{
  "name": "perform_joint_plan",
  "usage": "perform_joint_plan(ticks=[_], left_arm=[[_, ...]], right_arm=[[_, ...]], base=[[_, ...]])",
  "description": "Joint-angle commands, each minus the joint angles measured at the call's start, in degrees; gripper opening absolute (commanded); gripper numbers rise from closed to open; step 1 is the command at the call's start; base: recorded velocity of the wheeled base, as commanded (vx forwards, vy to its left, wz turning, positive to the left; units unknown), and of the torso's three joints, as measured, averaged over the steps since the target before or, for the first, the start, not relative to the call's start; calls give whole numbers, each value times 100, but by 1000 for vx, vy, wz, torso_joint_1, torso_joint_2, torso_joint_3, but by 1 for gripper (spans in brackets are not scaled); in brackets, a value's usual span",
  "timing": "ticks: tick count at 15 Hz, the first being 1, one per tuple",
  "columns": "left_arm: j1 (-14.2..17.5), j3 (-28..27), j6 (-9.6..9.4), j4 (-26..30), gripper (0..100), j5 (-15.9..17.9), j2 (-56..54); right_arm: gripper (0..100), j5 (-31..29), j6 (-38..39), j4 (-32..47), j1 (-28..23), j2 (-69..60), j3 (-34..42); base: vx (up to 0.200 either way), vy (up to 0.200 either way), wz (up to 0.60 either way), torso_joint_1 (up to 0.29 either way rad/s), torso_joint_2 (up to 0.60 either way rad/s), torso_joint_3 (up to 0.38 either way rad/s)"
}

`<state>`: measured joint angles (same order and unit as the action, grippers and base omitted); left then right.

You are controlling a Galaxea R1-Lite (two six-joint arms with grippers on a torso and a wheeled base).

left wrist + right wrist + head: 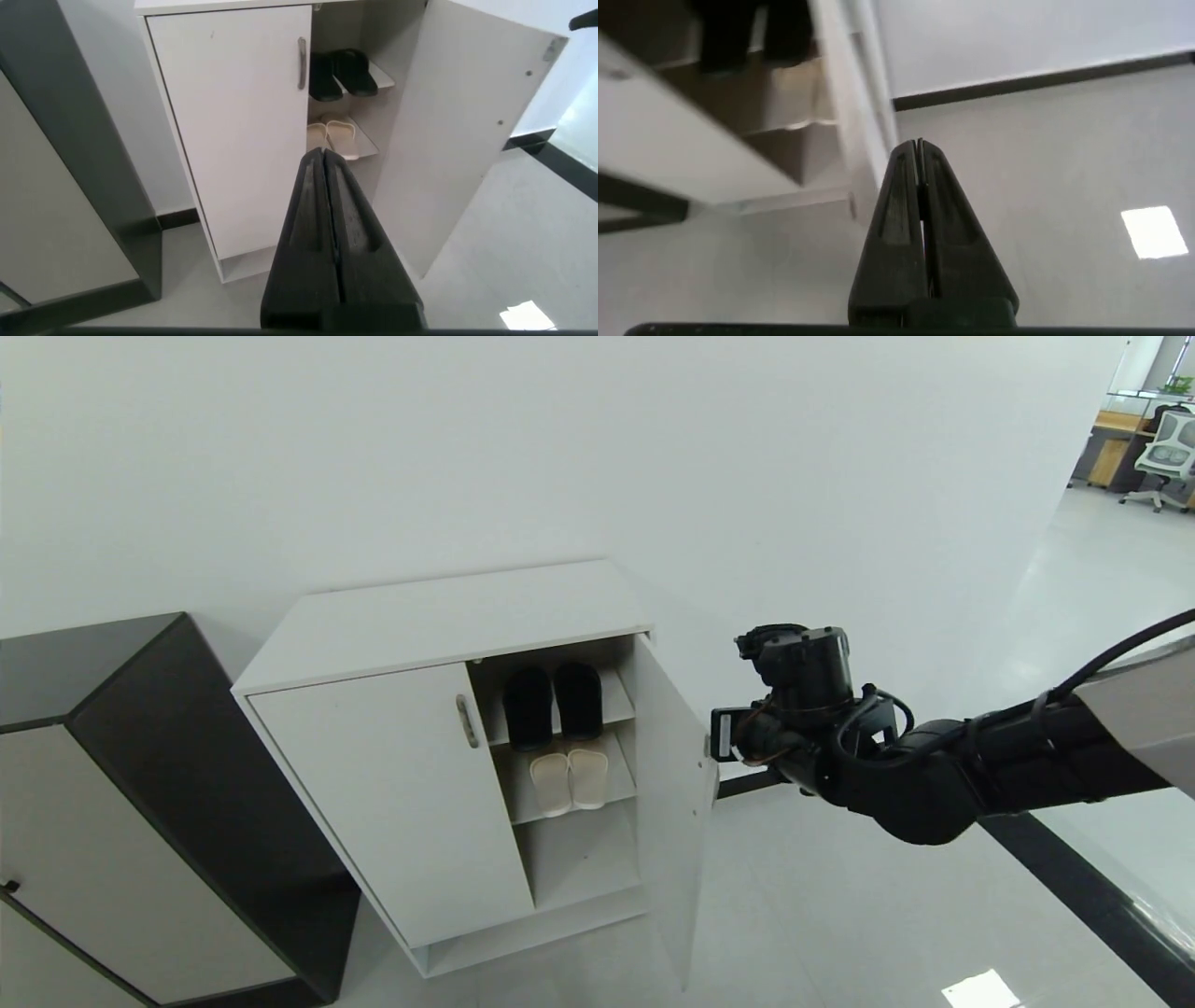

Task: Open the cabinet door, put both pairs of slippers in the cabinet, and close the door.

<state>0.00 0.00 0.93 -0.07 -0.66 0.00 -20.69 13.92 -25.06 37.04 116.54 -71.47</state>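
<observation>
Cabinet: the white cabinet [439, 616] stands in the centre of the head view, against the wall. Its left door is shut and its right door [672, 775] is swung wide open.
Black slippers: the pair [553, 702] lies on the upper shelf, just above frame centre.
White slippers: the pair [569, 779] lies on the shelf below, soles flat and side by side.
Stage: both pairs appear to be stowed, so closing the door is probably all that remains.
Right claw: the right claw [920, 149] is clenched on nothing. In the head view it sits at centre right, close to the door's free edge; I cannot tell whether they touch.
Left claw: the left claw [323, 157] is clenched and empty, well back from the cabinet front.
Door handling: it is likely a light, stiff panel that swings freely on its hinges. The smooth face gives little to pinch.
Where to press: push flat against the outer face near the free edge, far from the hinges. I cannot make out a handle on this door.
Risk: a hard shove could slam the door or make it bounce back.
</observation>
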Motion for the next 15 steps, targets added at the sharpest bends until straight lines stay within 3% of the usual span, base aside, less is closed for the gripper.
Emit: perform_joint_plan(ticks=[1,9,15], left_arm=[[0,0,4,-1,0,-4,0],[0,0,4,-1,0,-4,0],[0,0,13,-1,0,-4,0]], right_arm=[[0,12,-3,-7,339,-475,327],[0,153,-399,-271,586,-721,890],[0,153,-390,-306,586,-729,969]], base=[[0,0,0,0,0,0],[0,0,0,0,0,0],[0,0,600,2,4,1]])
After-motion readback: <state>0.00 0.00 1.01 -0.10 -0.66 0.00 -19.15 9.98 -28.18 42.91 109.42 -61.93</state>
